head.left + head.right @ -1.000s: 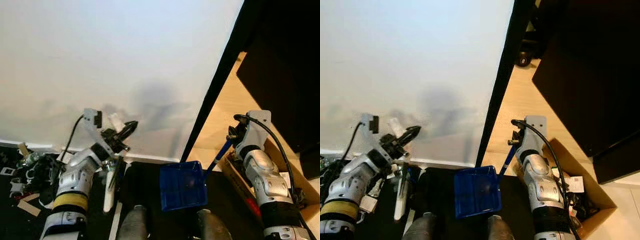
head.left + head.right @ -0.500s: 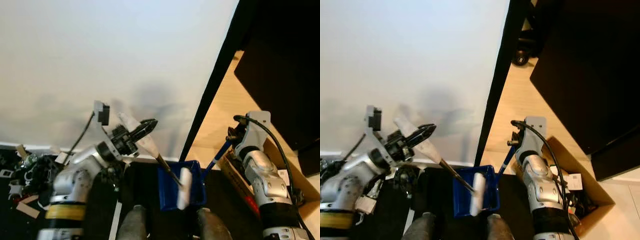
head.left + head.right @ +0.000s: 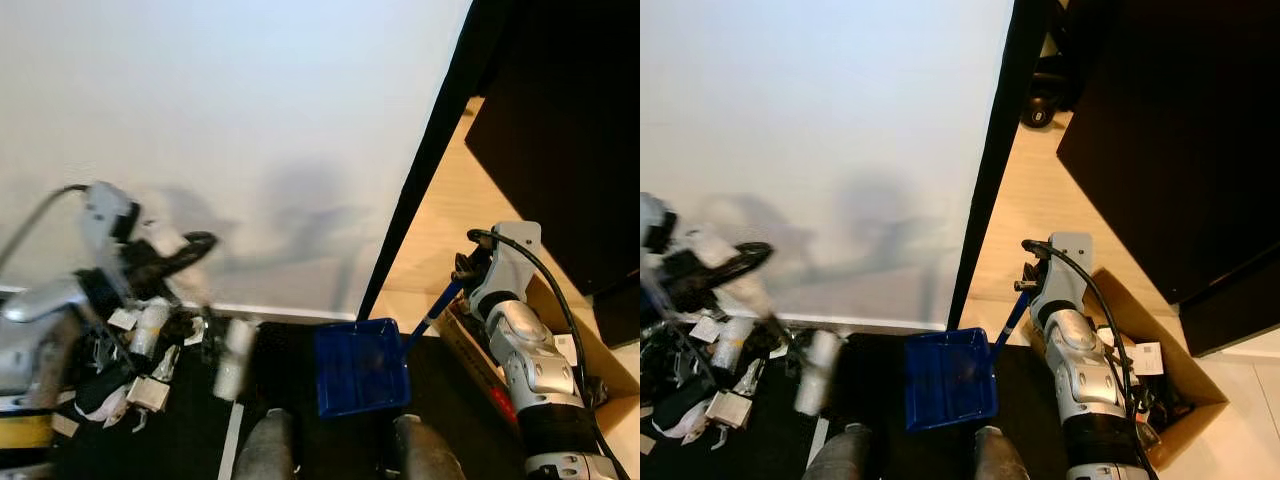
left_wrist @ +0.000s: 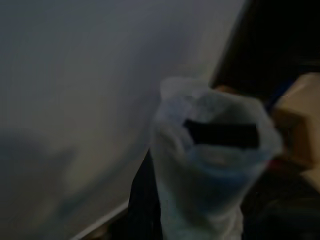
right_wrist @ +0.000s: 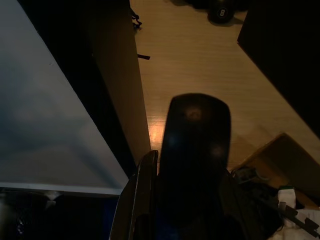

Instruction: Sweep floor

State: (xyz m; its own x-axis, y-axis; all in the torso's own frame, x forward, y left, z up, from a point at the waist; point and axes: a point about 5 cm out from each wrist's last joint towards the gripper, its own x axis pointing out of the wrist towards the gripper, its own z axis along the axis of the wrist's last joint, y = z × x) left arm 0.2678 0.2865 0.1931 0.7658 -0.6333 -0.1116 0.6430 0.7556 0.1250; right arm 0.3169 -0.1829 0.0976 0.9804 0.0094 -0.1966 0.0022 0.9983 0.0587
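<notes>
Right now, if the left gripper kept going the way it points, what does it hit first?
Probably the white wall. The left gripper, shut on the brush handle, points almost level toward it, and nothing shows between them. The frame is blurred and depth unclear, so this is a guess.

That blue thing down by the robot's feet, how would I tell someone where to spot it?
Start at the big white wall and follow it down to the dark floor mat at its base. There, beside the wall's black edge, lies the blue dustpan, its thin handle running up to the right claw. It is the only bright blue, square tray, unlike the pale litter at the left.
</notes>
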